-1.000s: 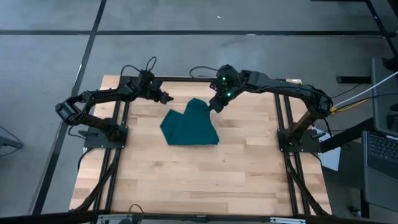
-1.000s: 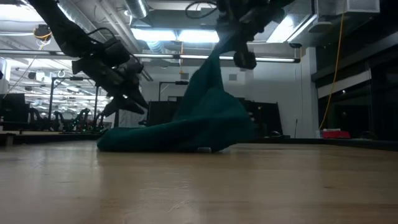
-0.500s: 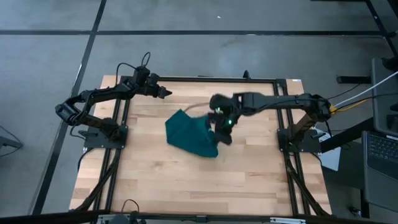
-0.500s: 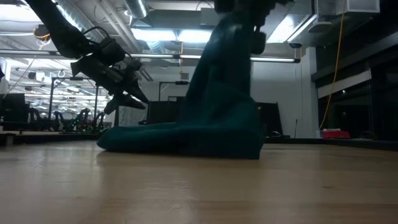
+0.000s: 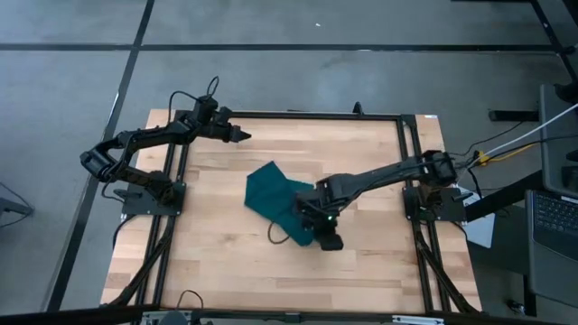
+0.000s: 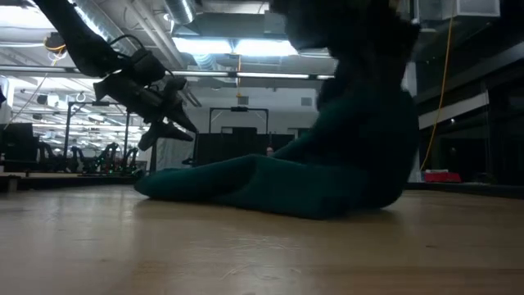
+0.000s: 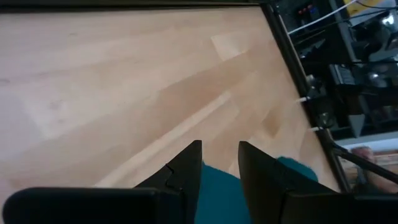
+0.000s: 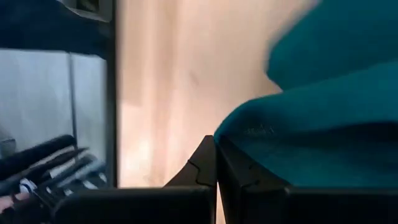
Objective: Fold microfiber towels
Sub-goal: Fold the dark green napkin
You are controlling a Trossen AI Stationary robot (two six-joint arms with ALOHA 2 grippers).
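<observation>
The dark teal towel [image 5: 275,200] lies crumpled on the wooden table [image 5: 235,271], a little right of the middle. Its left part rests on the table [image 6: 213,180]; its right part rises toward my right gripper [image 6: 360,123]. My right gripper [image 5: 328,240] is low at the towel's near right end and is shut on it. My left gripper [image 5: 244,136] hangs above the table's far left part, clear of the towel; it is slightly open and empty [image 7: 220,148]. My right gripper pinches the towel's near right end [image 8: 249,134] between its two shut fingers [image 8: 208,158]. The cloth bulges out beside the fingers; one layer or several, I cannot tell. That end is raised off the table, and the rest trails slack to the left on the wood.
A black metal frame [image 5: 406,144] runs along the table's far, left and right sides, with the arm bases [image 5: 149,191] on it. Bare wood lies toward the near edge [image 5: 271,280]. Beyond the table a room with lights and racks shows [image 6: 49,147].
My right gripper has swept from the far side toward the near edge and gone down, still shut on the towel. The held end has been carried over the rest of the cloth, which has been pulled a little toward the near right. My left gripper has barely moved.
</observation>
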